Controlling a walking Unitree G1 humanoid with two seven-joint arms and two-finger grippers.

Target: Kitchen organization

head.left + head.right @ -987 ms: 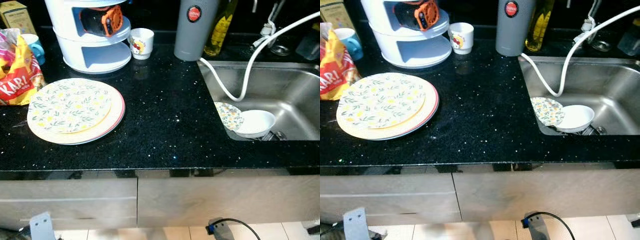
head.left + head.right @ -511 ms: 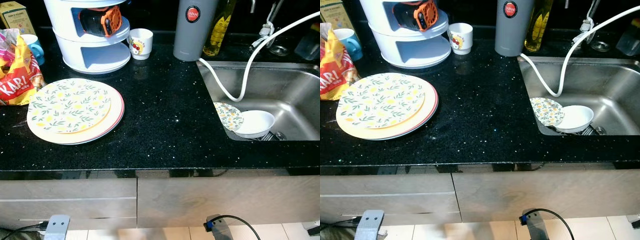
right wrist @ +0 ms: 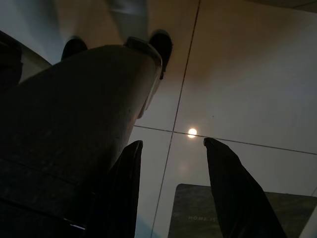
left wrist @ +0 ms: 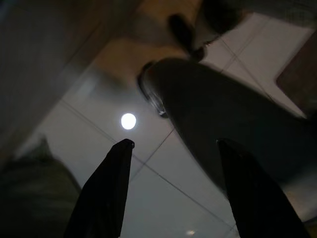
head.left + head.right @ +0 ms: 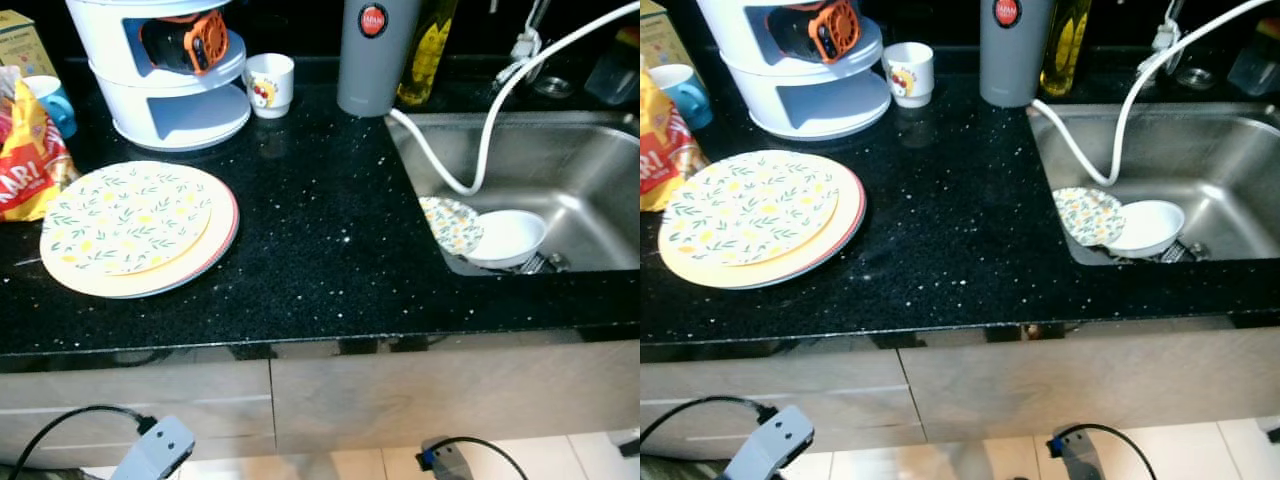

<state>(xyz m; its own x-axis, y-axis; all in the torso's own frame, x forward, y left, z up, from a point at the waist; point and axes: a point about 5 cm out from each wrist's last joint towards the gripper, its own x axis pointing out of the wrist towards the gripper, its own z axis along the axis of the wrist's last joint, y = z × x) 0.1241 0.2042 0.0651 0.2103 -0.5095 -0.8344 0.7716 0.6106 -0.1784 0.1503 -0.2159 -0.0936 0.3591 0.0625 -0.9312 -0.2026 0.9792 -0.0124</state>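
Observation:
A stack of floral plates (image 5: 135,225) lies on the black counter (image 5: 320,240), at its left. In the steel sink (image 5: 560,170) rest a small floral plate (image 5: 450,225) and a white bowl (image 5: 505,238), under a white hose (image 5: 480,130). My left arm (image 5: 155,455) hangs low by the cabinet front, and its gripper (image 4: 176,144) is open over the tiled floor. The right arm (image 5: 445,458) hangs low too, its gripper (image 3: 171,144) open with nothing between the fingers.
At the back stand a white tiered rack (image 5: 165,70) holding an orange tool, a small cup (image 5: 270,85), a grey flask (image 5: 368,55) and an oil bottle (image 5: 425,50). A snack bag (image 5: 25,150) and blue mug (image 5: 50,100) sit far left. Drawers (image 5: 140,400) are below.
The camera has shifted, so the counter sits a little further left and up. The left wrist has swung inward and up at the bottom edge, its cable now in sight.

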